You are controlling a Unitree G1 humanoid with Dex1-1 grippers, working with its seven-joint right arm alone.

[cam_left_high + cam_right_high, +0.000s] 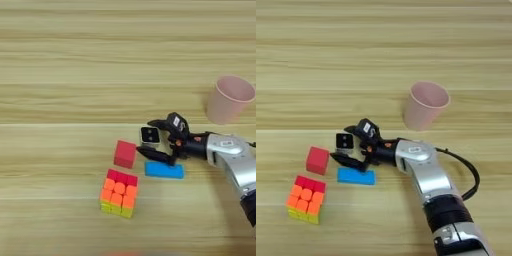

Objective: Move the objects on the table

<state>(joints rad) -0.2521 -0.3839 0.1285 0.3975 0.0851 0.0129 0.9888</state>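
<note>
You're looking at a light wooden tabletop [65, 65] with long plank-like grain and a smooth, matt finish. The pink cup [426, 106] looks like matt plastic. The puzzle cube [119, 193] has bright plastic faces with a slight sheen; the red cube [125, 153] and the flat blue bar [164, 170] look plain, smooth and matt. The small white block [150, 135] carries a glossy black face. Your forearm [423, 167] is satin silver metal, and the hand [151, 136] has matt black fingers.
</note>
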